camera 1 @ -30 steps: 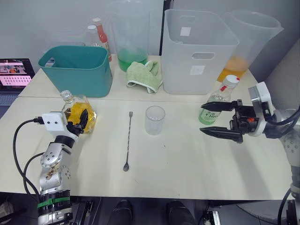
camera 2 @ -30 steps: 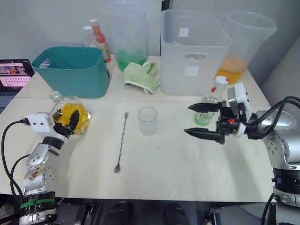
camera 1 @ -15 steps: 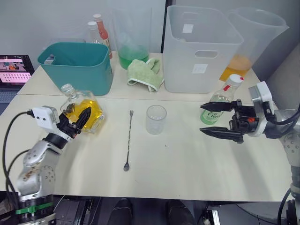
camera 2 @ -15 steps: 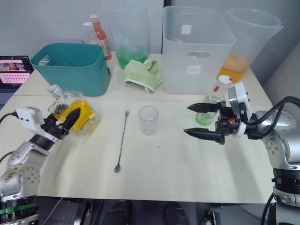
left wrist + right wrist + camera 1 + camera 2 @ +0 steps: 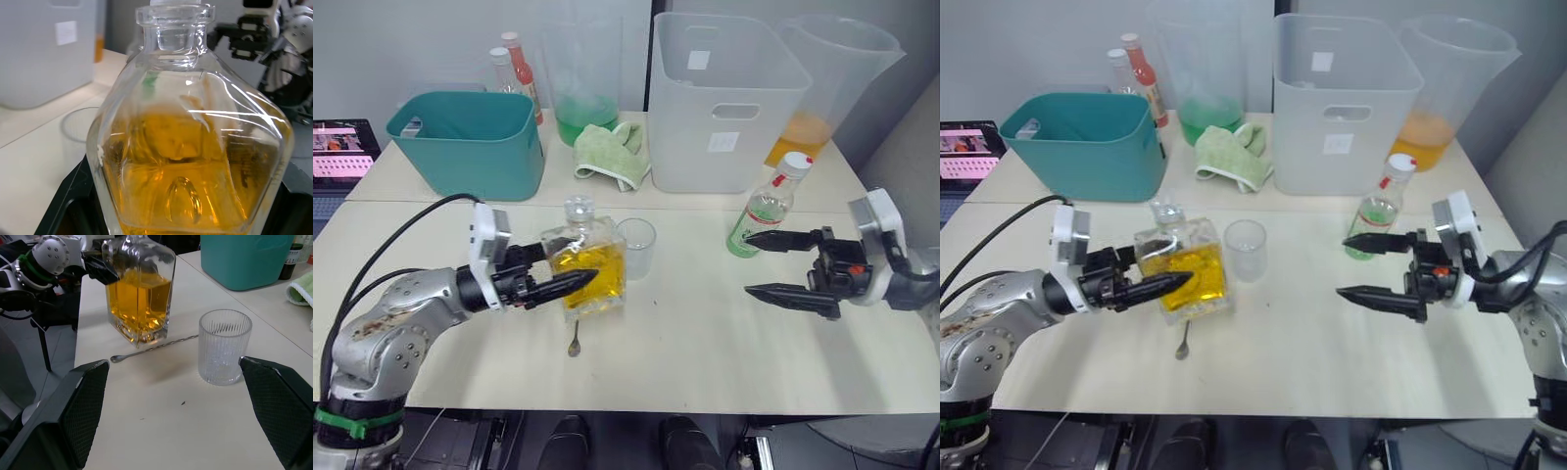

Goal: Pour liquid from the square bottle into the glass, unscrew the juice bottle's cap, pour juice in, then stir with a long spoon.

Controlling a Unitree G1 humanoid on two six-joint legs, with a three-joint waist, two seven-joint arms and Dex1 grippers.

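Square bottle (image 5: 586, 270): upright, yellow liquid in its lower half, round glass stopper (image 5: 578, 207) seated in the neck. You find it near the middle of the table (image 5: 685, 343), just left of the glass. Your left gripper (image 5: 570, 281) is clamped on its body, one black finger (image 5: 558, 285) lying across the front face.

Glass (image 5: 635, 248): small ribbed tumbler, upright, just beside the square bottle's right shoulder; whether they touch cannot be told.

Long spoon (image 5: 152, 348): flat on the table, passing behind the square bottle, its small bowl (image 5: 574, 347) showing at the near edge below the bottle.

Juice bottle (image 5: 767, 206): upright at your right, white cap (image 5: 793, 164) on.

Right gripper (image 5: 760, 263): fingers spread wide apart, holding nothing, pointing toward the glass, near the juice bottle.

Back row, for your reference: teal bin (image 5: 465, 142), green cloth (image 5: 611, 153), large clear tub (image 5: 724, 101), two pitchers (image 5: 827, 81), white-capped bottles, one with red sauce.
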